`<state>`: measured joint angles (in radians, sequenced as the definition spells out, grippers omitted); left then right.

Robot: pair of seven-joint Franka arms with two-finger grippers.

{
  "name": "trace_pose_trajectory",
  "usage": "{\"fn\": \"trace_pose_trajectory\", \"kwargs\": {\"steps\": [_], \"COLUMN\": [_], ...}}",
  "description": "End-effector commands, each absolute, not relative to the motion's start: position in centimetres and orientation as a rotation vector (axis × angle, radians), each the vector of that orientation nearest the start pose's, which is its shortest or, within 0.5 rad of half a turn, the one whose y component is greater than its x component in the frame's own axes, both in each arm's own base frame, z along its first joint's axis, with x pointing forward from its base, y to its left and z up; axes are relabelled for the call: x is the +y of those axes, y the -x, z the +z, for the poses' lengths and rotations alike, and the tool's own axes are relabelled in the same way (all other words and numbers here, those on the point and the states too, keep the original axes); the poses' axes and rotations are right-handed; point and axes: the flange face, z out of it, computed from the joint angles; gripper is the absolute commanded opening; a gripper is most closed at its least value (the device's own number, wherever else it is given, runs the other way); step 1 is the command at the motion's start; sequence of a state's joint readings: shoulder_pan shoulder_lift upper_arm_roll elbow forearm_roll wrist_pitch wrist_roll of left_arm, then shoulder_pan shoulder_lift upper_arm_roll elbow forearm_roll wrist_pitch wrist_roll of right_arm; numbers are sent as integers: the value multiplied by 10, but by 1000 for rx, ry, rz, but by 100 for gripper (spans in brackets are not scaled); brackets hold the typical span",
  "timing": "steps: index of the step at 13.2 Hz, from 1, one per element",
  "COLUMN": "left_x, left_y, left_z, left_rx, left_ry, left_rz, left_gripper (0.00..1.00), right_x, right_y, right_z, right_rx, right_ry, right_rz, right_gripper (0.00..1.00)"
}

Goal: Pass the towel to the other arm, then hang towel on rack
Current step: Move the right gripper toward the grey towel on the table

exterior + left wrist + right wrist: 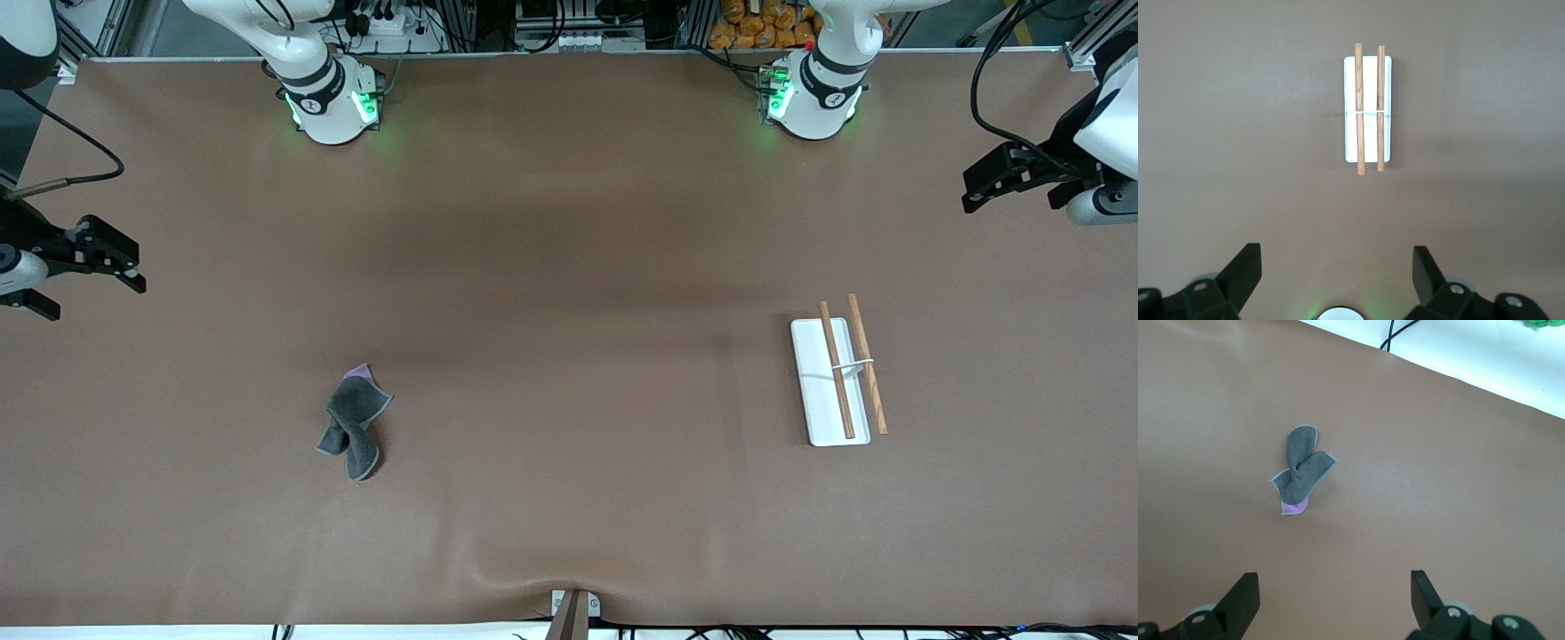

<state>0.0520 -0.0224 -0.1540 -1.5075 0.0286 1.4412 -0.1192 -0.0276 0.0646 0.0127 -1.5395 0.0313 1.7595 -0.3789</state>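
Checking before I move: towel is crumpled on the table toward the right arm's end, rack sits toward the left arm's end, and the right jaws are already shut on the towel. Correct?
Not quite. The right gripper holds nothing: its jaws stand open above the table, apart from the towel, as the right wrist view shows. The towel and rack positions are as you said.

Both arms run out of the front view at its side edges, but the left tool (982, 187) and right tool (124, 267) with short stretches of wrist show, as do the arms' white bases and lower links at the top edge. Each wrist view cuts its own tool off at the picture's edge, leaving just the fingertips (1245, 267). The towel (354, 422) lies folded over itself, hiding most of its purple underside. The rack's two wooden rods run lengthwise over its white base.
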Motion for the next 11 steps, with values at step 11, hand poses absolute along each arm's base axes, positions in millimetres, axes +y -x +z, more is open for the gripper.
{"fn": "trace_pose_trajectory", "kwargs": {"steps": [11], "left_x": [-53], "left_y": [-528], "left_z": [663], "left_rx": [14], "left_ry": [3096], "left_rz": [53], "left_gripper": [100], "right_x": [-14], "right_y": [-621], "right_z": [572], "right_rx": [-565], "right_ry": [3090], "right_rz": [-118], "right_gripper": [100]}}
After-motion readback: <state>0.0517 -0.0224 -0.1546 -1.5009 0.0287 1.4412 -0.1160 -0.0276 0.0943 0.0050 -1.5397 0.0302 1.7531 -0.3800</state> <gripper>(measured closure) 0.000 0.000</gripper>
